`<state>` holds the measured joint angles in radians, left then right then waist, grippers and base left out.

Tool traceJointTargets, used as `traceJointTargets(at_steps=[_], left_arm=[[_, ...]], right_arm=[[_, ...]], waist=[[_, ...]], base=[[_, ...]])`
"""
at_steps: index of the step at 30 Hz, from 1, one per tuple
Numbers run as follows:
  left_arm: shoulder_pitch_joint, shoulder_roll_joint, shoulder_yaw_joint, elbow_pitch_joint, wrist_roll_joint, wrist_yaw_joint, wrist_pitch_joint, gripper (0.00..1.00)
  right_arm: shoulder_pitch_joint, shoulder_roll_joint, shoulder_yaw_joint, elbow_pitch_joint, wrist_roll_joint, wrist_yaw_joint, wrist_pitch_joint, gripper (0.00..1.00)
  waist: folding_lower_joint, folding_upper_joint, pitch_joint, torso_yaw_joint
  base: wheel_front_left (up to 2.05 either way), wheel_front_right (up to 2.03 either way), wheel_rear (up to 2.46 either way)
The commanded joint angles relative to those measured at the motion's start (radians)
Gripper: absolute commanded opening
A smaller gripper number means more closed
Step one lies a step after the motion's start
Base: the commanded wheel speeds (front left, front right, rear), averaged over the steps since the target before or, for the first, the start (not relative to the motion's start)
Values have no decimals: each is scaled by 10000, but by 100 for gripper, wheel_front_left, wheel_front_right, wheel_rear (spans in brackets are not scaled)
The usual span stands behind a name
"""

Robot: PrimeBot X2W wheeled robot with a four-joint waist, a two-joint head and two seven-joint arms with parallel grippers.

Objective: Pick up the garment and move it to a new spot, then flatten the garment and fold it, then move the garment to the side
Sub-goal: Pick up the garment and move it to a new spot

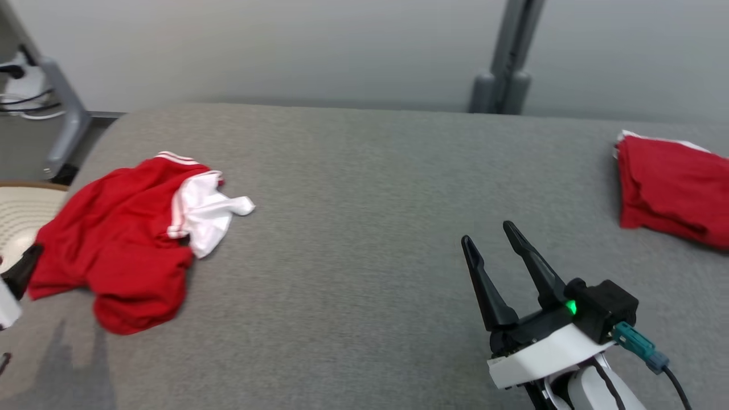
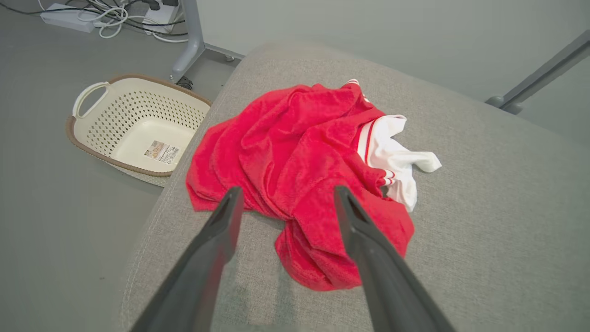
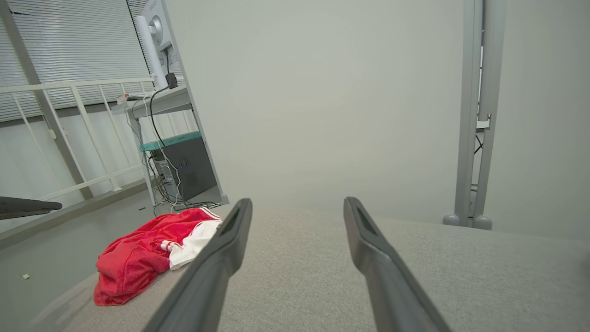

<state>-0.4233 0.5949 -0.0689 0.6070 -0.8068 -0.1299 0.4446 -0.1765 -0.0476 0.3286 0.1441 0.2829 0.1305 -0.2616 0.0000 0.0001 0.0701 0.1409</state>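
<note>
Red garment [image 2: 299,152] crumpled just ahead of your left end effector [image 2: 288,191], jaws wide: lower onto a thick central fold before closing; right end effector [image 1: 486,232] wide, empty

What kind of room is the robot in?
Probably a robot lab or workshop, not a home: a computer tower with tangled cables, a metal post, and a grey padded table holding a crumpled red garment.

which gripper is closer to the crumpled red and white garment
Left. The left gripper hovers open at the near edge of the crumpled garment. The right gripper, also open, sits well off to its right above the grey surface.
</note>
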Motion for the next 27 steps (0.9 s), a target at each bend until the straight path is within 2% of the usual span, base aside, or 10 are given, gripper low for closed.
traceJointTargets(at_steps=[1, 4, 10, 20, 21, 22, 23, 24, 25, 27], left_arm=[[-195, 136, -86, 273, -219, -14, 247, 100], [-520, 511, -75, 943, -854, -14, 696, 100], [-817, 885, -337, 1868, -1663, -14, 1395, 100], [-530, 937, -1255, 2428, -2880, -15, 2972, 100], [-496, 916, -1344, 2410, -2943, -15, 3044, 95], [-475, 925, -1419, 2381, -3011, -16, 3070, 76], [-463, 955, -1483, 2355, -3083, -16, 3062, 41], [-464, 987, -1544, 2306, -3143, -16, 3004, 10], [-470, 1015, -1617, 2247, -3178, -16, 2960, 0], [-522, 1112, -1742, 2100, -3238, -16, 2737, 0]], right_arm=[[-172, -58, 3, -97, -66, 5, -51, 100], [-390, -56, 144, -258, -27, 5, -51, 100], [-815, -53, 528, -532, 147, 5, -51, 100], [-814, -50, 512, -653, 52, 5, -51, 100], [-817, -50, 535, -661, 64, 5, -51, 100], [-814, -49, 551, -664, 71, 5, -51, 100], [-811, -49, 566, -657, 71, 5, -51, 100], [-808, -49, 568, -643, 64, 5, -51, 100], [-809, -53, 565, -625, 50, 5, -51, 100], [-817, -51, 527, -581, 6, 5, -51, 100]], waist=[[0, -1, 681, -856], [0, -1, 1027, -1396], [0, -1, 1633, -2134], [0, -1, 2002, -2536], [0, -1, 2013, -2541], [0, -1, 2021, -2540], [0, -1, 2024, -2536], [0, -1, 2024, -2529], [0, -1, 2018, -2518], [0, -1, 1990, -2488]], base=[[0, 0, 0], [0, 0, 0], [0, 0, 0], [0, 0, 0], [0, 0, 0], [0, 0, 0], [0, 0, 0], [0, 0, 0], [0, 0, 0], [0, 0, 0]])
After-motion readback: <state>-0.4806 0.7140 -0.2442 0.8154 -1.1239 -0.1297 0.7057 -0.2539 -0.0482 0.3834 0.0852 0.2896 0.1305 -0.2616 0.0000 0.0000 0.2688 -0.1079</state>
